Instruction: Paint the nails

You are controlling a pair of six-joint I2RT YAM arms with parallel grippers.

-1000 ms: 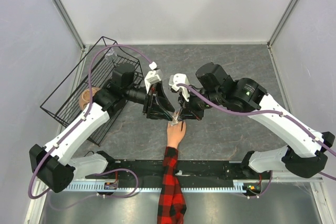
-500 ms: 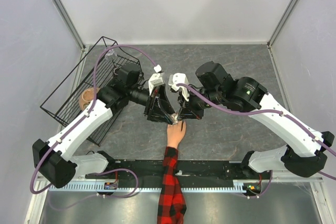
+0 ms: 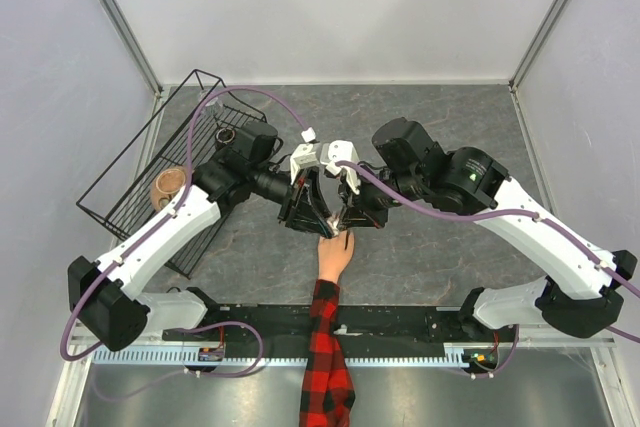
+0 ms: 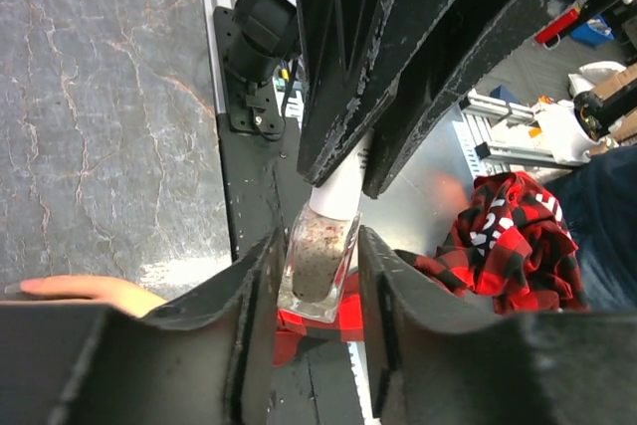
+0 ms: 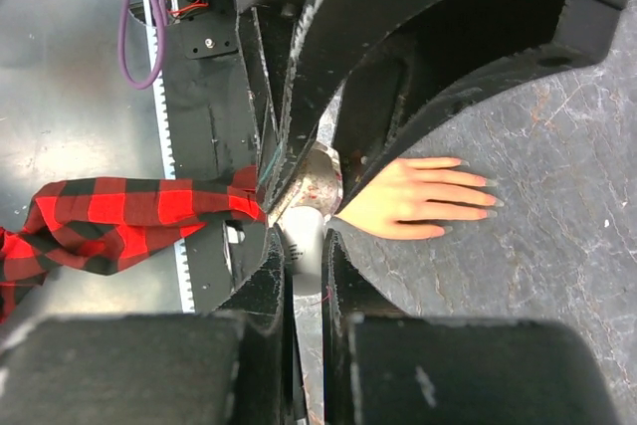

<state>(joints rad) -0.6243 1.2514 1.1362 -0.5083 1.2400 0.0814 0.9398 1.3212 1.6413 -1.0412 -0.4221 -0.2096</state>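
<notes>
The peach mannequin hand (image 3: 335, 255) lies palm down on the grey table, its red-and-black plaid sleeve (image 3: 325, 347) running toward the near edge. In the right wrist view the hand (image 5: 418, 198) shows its nails (image 5: 488, 183) as long grey tips. Both grippers meet just above its fingertips. My left gripper (image 4: 318, 238) is shut on the glass body of a nail polish bottle (image 4: 318, 264) filled with speckled polish. My right gripper (image 5: 302, 236) is shut on the bottle's white cap (image 5: 304, 251). From above, the left gripper (image 3: 320, 225) and right gripper (image 3: 346, 221) hide the bottle.
A black wire basket (image 3: 120, 202) stands at the left with a brown round object (image 3: 168, 187) inside. A black rail (image 3: 400, 322) with the arm bases runs along the near edge. Grey walls close in the table on three sides.
My left arm has shifted only slightly, and its jaws have narrowed onto the bottle. The right arm and the mannequin hand have stayed put.
</notes>
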